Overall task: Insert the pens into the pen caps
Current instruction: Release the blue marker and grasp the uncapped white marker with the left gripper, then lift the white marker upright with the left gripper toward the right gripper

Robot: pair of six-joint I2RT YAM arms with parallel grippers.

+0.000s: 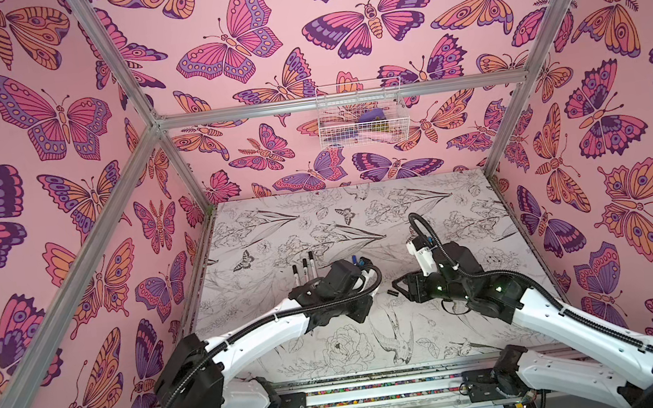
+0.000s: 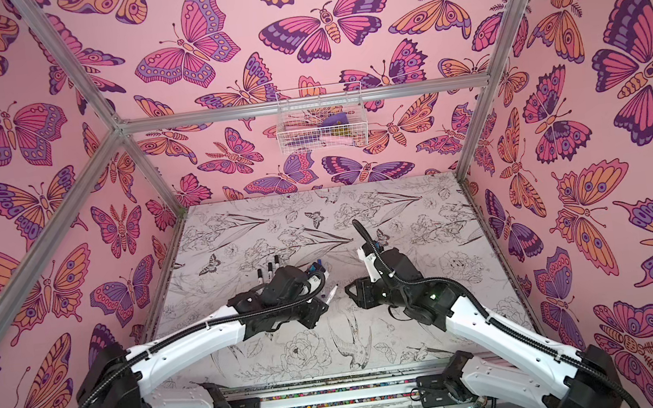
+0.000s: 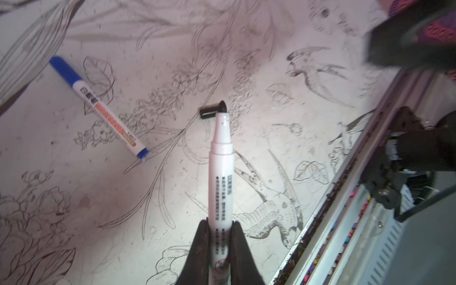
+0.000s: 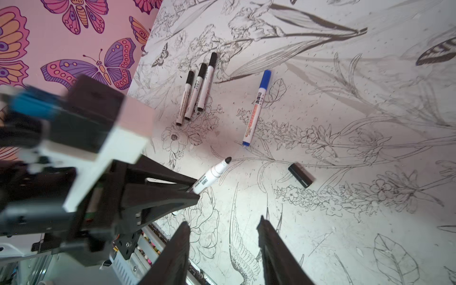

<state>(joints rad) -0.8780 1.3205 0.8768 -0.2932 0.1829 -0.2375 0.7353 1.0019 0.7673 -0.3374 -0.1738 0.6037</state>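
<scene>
Left hand clamps the slim white black-tipped marker pen by its barrel, right hand hangs open and empty near the short black plastic cap lying on the floral counter; best to pinch cap mid-body, then align axes before pushing.

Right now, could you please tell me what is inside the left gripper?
An uncapped black-tipped pen, clamped by its barrel in the left gripper; the barrel's rear part is covered by the fingers.
</scene>
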